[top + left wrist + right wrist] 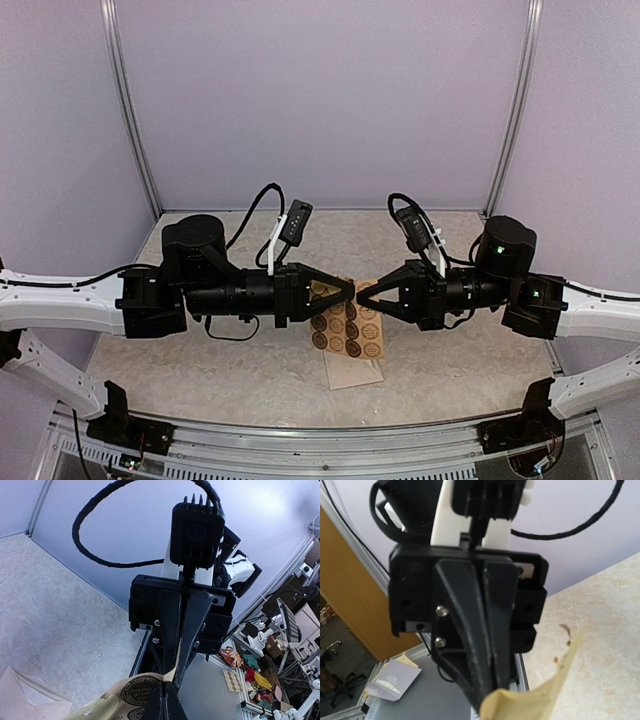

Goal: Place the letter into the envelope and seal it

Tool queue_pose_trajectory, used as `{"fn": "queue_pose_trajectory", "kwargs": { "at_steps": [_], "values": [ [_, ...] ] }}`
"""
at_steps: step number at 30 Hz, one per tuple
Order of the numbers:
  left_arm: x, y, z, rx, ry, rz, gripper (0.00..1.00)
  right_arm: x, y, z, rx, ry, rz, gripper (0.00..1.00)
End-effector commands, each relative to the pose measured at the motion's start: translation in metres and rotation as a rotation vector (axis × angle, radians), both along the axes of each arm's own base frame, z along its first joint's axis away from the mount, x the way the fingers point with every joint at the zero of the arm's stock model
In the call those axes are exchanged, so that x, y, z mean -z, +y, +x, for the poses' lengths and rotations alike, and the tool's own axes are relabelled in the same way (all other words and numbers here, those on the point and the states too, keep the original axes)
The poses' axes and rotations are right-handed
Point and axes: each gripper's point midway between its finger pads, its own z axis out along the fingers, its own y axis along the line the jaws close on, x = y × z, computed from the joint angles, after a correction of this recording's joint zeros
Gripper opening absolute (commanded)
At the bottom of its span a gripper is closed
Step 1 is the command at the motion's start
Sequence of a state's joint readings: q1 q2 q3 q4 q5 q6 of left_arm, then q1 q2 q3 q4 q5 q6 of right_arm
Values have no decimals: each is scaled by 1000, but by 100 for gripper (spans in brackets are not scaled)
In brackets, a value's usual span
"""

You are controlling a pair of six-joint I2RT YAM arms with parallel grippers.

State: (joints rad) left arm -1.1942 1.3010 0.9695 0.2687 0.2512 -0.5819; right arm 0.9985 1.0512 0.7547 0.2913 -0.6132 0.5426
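A tan sheet of round brown stickers [348,328] hangs between my two grippers above the table's middle. My left gripper [351,288] is shut on its upper edge; in the left wrist view [165,694] its fingertips pinch the sheet [115,700]. My right gripper [361,296] faces it tip to tip and is shut on the same edge [176,676]. In the right wrist view the sheet's plain back [545,700] and the left gripper [487,697] show. The pale tan envelope [356,372] lies flat under the sheet, its whiter inside showing [27,700]. No letter shows.
The beige marbled tabletop [200,350] is boxed in by lilac walls [320,100] at the back and sides. A metal rail [320,440] runs along the near edge. Clutter [250,670] lies beyond the table's edge.
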Motion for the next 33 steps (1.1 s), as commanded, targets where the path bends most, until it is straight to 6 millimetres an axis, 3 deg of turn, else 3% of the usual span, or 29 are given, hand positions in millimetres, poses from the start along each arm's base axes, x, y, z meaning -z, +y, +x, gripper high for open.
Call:
{"fn": "queue_pose_trajectory", "kwargs": {
  "at_steps": [1,30,33],
  "values": [
    [-11,-2,0,8,-13,-29,0,-8,0,1,1,-17,15,0],
    [-5,12,8,-48,19,-17,0,-7,-3,8,51,-17,7,0],
    [-4,10,8,-40,23,-13,7,-6,-1,6,37,-14,4,0]
  ]
}}
